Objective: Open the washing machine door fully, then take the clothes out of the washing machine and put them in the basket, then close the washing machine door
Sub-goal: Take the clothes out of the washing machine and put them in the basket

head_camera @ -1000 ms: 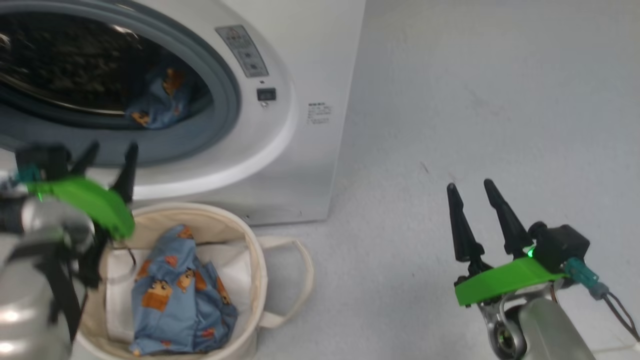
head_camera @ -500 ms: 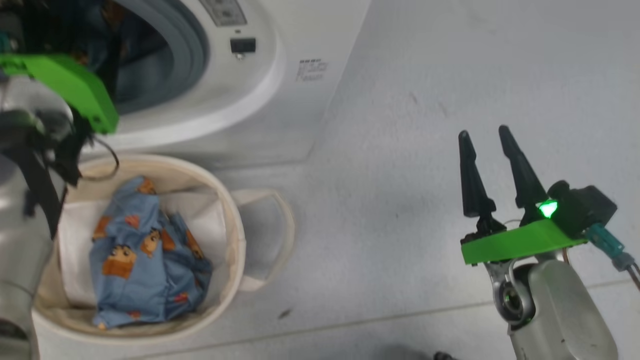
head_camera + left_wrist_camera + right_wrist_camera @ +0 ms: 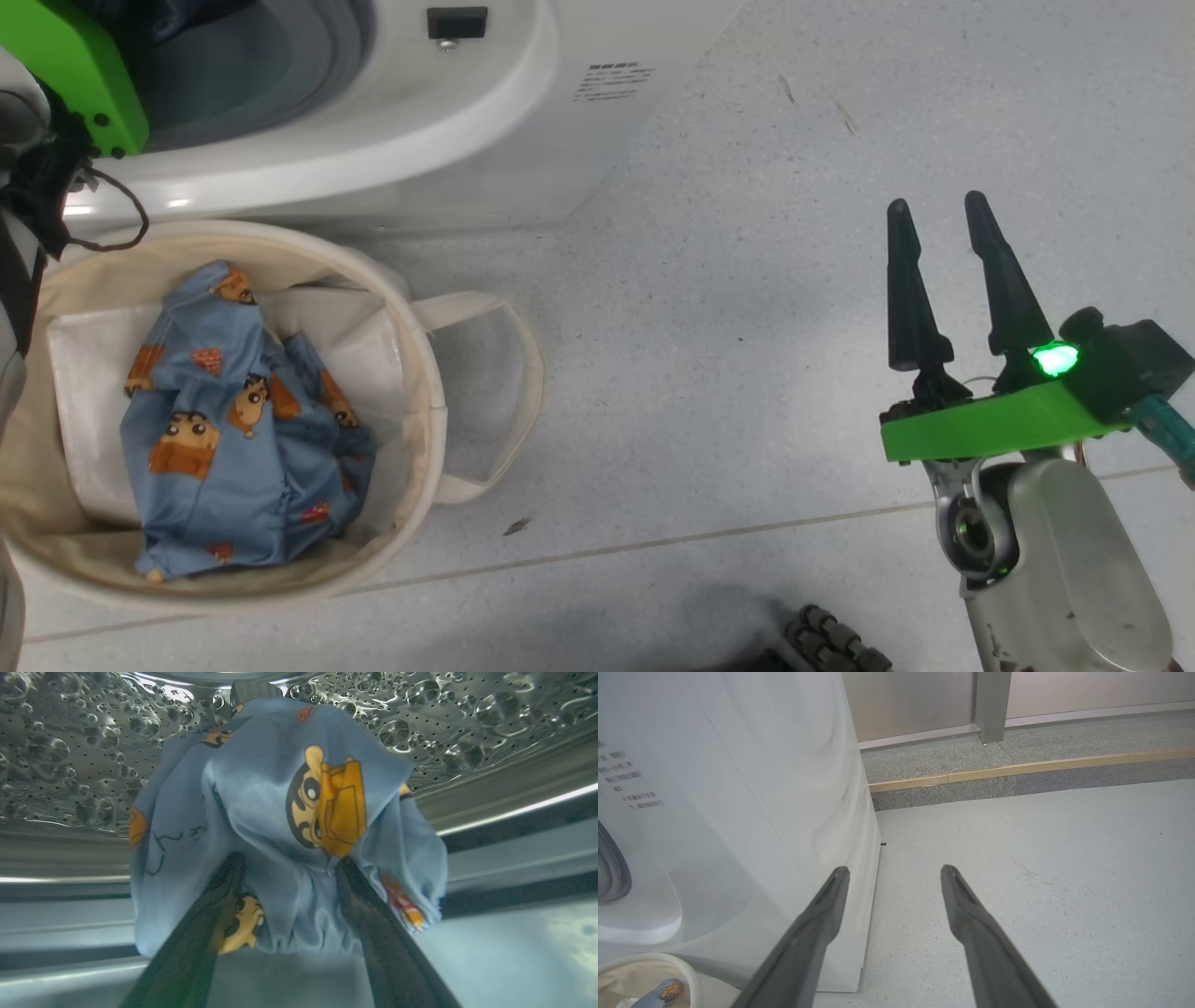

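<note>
The white washing machine (image 3: 392, 140) stands at the top left, and its door is out of view. My left arm's green wrist plate (image 3: 70, 65) reaches into the opening. Inside the perforated steel drum (image 3: 70, 742) my left gripper (image 3: 290, 861) is open. Its fingertips straddle the lower folds of a light blue piece of the clothes (image 3: 261, 812) printed with cartoon figures. A second blue printed garment (image 3: 233, 420) lies in the cream basket (image 3: 422, 411) below the machine's front. My right gripper (image 3: 936, 201) hangs open and empty over the floor at the right.
The machine's right side panel (image 3: 738, 812) is just left of my right gripper (image 3: 894, 872). Grey floor (image 3: 700, 373) stretches right of the basket's loop handle (image 3: 523, 373). A tan strip (image 3: 1017, 770) runs along the wall base. A dark ribbed part (image 3: 831, 644) shows at the bottom edge.
The head camera has tilted down, shifting the whole picture. My left gripper has gone from in front of the opening into the drum. The right gripper stays open.
</note>
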